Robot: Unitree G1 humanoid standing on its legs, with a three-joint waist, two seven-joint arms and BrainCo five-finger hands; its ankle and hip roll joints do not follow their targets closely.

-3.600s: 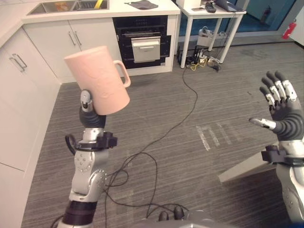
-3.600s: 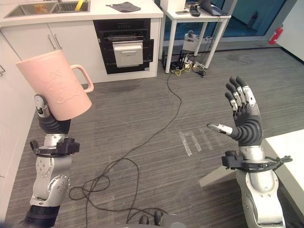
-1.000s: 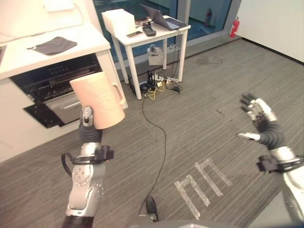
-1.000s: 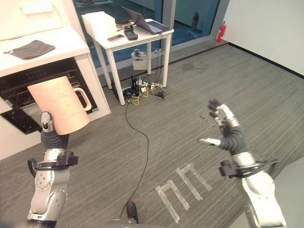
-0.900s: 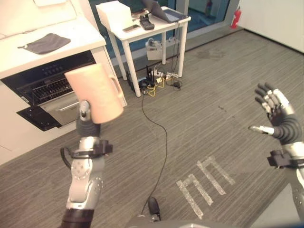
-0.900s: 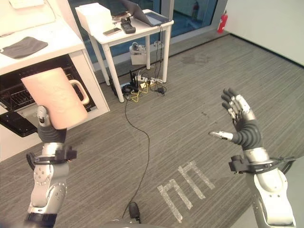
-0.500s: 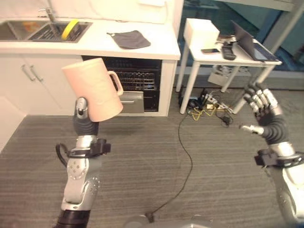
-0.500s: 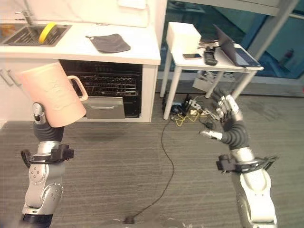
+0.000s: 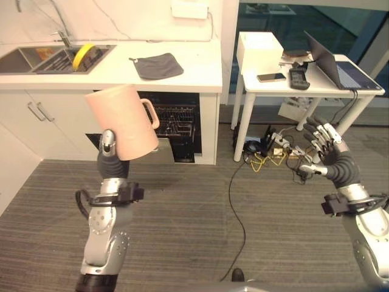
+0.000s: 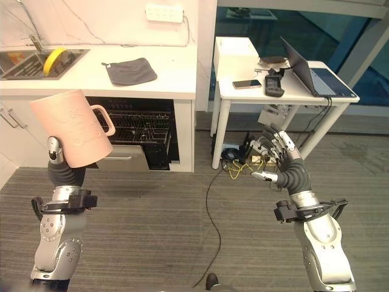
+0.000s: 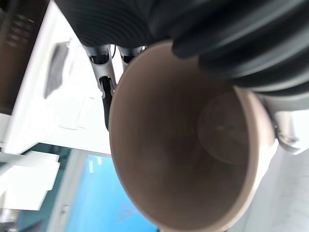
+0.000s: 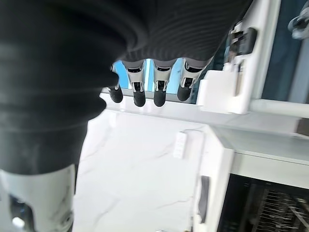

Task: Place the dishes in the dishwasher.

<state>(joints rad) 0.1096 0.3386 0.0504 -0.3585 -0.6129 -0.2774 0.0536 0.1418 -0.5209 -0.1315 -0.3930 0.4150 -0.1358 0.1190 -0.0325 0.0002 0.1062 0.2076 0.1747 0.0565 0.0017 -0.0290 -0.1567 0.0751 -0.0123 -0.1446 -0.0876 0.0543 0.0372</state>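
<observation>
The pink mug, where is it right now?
The pink mug is held up in the left robot hand, on the eye views' left side, in front of the open dishwasher under the white counter.

Open dishwasher under counter, white table right

The open black built-in dishwasher sits under the white worktop; grey folded cloth on top, steel sink left, white side table right.
</observation>
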